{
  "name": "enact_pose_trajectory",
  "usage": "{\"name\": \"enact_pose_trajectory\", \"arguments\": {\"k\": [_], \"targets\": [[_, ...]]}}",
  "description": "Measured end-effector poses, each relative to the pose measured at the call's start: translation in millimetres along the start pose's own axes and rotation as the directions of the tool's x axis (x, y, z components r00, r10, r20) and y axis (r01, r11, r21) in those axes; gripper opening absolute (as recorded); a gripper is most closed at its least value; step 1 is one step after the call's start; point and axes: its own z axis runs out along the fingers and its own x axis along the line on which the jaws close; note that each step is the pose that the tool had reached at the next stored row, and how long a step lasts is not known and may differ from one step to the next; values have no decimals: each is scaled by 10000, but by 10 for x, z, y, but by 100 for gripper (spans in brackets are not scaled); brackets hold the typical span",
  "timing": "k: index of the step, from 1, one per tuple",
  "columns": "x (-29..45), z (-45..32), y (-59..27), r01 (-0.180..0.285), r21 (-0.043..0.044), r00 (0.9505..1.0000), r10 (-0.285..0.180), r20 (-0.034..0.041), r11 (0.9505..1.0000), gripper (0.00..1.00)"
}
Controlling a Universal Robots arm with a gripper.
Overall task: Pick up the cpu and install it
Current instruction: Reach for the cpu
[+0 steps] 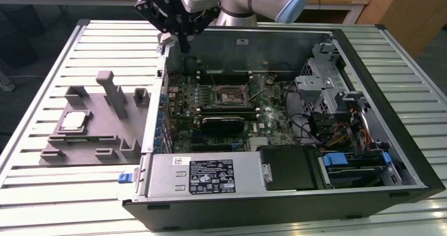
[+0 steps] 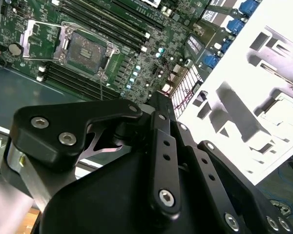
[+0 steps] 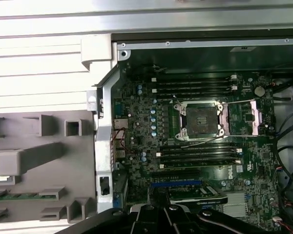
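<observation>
You have a silvery cpu (image 1: 73, 121), darker at its rim, on a plain grey fixture (image 1: 112, 97). The bench (image 1: 42, 194) is off-white, ribbed in parallel slats. The motherboard (image 3: 136, 146) is green (black socket frame (image 3: 201, 118) mid-board). The case (image 1: 279, 210) and gripper (image 1: 183, 43) are black, and the side tab (image 1: 125, 177) is blue.

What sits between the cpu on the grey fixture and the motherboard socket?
In the exterior view, the fixture's upright posts, the case's side wall and a strip of motherboard separate the cpu from the socket.
</observation>
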Motion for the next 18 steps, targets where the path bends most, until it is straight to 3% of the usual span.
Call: {"name": "enact_pose_trajectory", "arguments": {"k": [18], "targets": [[166, -5, -13, -4, 0, 10000, 4, 0, 10000, 11]]}}
